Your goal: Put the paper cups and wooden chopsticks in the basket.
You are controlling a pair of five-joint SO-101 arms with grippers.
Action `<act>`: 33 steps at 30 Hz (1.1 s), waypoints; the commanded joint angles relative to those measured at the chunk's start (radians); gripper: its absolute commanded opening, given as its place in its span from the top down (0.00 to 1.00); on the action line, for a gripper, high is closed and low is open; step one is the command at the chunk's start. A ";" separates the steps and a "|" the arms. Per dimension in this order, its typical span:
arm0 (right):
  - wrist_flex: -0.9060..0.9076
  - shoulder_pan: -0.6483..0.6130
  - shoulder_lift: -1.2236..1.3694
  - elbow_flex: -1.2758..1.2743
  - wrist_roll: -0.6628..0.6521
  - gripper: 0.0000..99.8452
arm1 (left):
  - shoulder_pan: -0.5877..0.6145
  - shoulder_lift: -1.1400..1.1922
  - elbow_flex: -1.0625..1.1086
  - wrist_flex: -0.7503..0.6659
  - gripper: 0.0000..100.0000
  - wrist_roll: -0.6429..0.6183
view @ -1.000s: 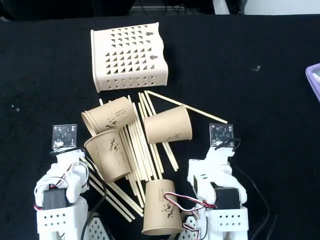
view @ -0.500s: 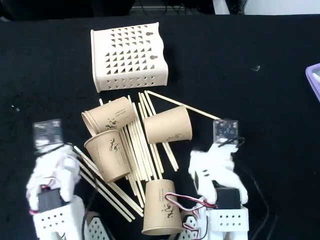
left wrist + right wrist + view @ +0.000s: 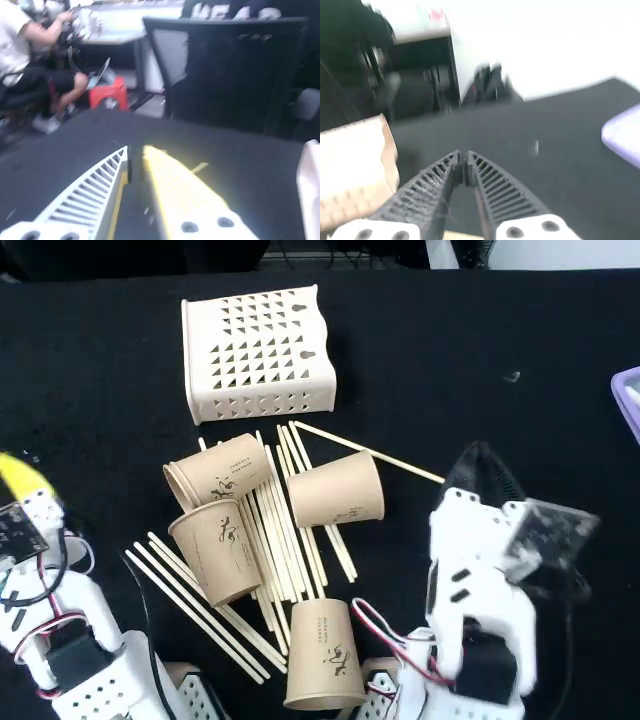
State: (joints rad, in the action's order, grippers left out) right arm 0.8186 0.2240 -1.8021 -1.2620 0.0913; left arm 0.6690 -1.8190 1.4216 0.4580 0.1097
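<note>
Cups (image 3: 335, 490) of tan paper, four tipped over on a fan of thin wooden chopsticks (image 3: 285, 535), just below the perforated cream basket (image 3: 258, 355), which lies on its side on the black table (image 3: 480, 350).
Several sticks run hidden under the cups. Left gripper (image 3: 135, 150), one finger yellow and one white and ribbed, is slightly open; right gripper (image 3: 465, 156), black lattice, is closed. The right wrist view catches a basket corner.

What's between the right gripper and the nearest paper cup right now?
In the high view, a lone chopstick slants across the black table between the right gripper and that paper cup; nothing else.
</note>
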 commanded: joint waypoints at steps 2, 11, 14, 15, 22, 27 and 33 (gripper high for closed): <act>0.118 -0.074 -0.084 0.429 0.003 0.86 | -0.127 0.017 -0.320 0.276 0.81 -0.005; 0.203 -0.319 0.219 0.901 0.003 0.88 | -0.340 0.491 -0.877 0.657 0.84 -0.003; 0.195 -0.351 0.418 0.911 0.003 0.88 | -0.389 0.730 -0.938 0.661 0.84 -0.003; 0.195 -0.354 0.490 0.908 0.003 0.88 | -0.398 0.813 -0.957 0.660 0.84 -0.003; -0.046 -0.284 0.958 0.688 0.006 0.88 | -0.424 1.306 -1.055 0.516 0.84 -0.005; -0.324 -0.227 1.188 0.503 0.012 0.88 | -0.430 1.559 -1.210 0.483 0.77 -0.051; -0.491 -0.224 1.383 0.430 0.009 0.88 | -0.458 1.772 -1.454 0.483 0.73 -0.180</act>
State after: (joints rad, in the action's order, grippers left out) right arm 0.4289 -0.0245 -0.5040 -0.8278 0.0959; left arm 0.2455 -0.1389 0.1711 0.9597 -0.0284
